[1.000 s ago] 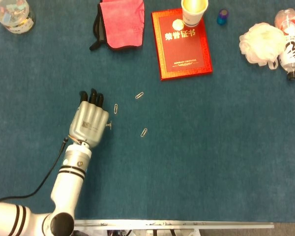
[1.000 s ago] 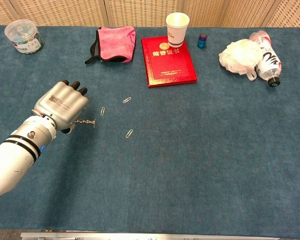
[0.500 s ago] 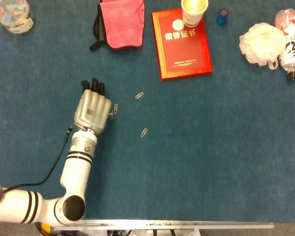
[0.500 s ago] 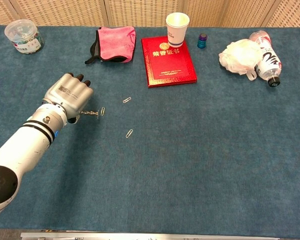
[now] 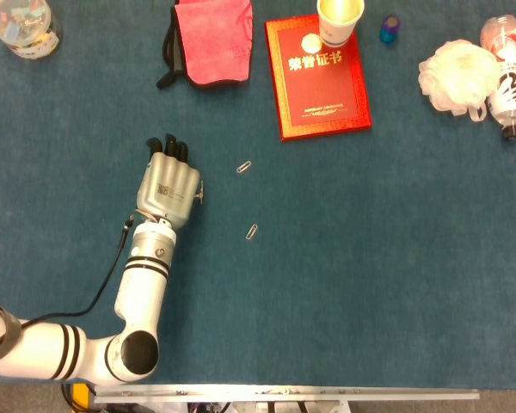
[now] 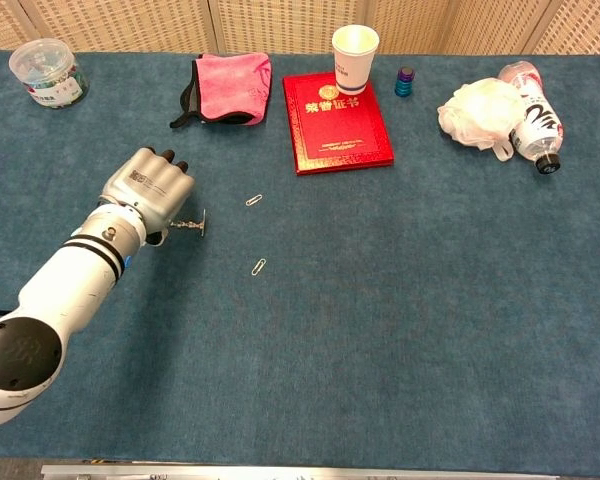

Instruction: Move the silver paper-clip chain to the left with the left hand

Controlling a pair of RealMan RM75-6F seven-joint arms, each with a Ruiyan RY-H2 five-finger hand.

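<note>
While the left hand (image 5: 167, 188) lies back-up on the blue felt-covered table (image 5: 378, 275), its dark-tipped fingers (image 5: 169, 146) are seen pressed together and curled downward, pointing toward the far edge. The thumb is extended sideways to the right, and its metal tip is shown at the silver paper-clip chain (image 6: 203, 222), which is seen at the left of centre. Only a small part of the chain is visible in the head view. Whether the chain is pinched or merely touched by the thumb cannot be told.

Two loose silver paper clips are seen to the right of the hand: the farther paper clip (image 5: 243, 166) is near it and the nearer paper clip (image 5: 252, 231) lies a little further off, both apart from the chain.

Along the far edge, from left to right, are arranged a clear round plastic jar of coloured items (image 5: 21, 26), a folded pink cloth with black trim (image 5: 211, 39), a red hardcover certificate booklet (image 5: 320, 86) with a white paper cup (image 5: 339, 19) standing on its far end, a small blue bottle (image 5: 389, 28), and a white mesh bath sponge (image 5: 451, 76) touching a clear plastic bottle with a black cap (image 5: 509, 79), which is laid on its side
</note>
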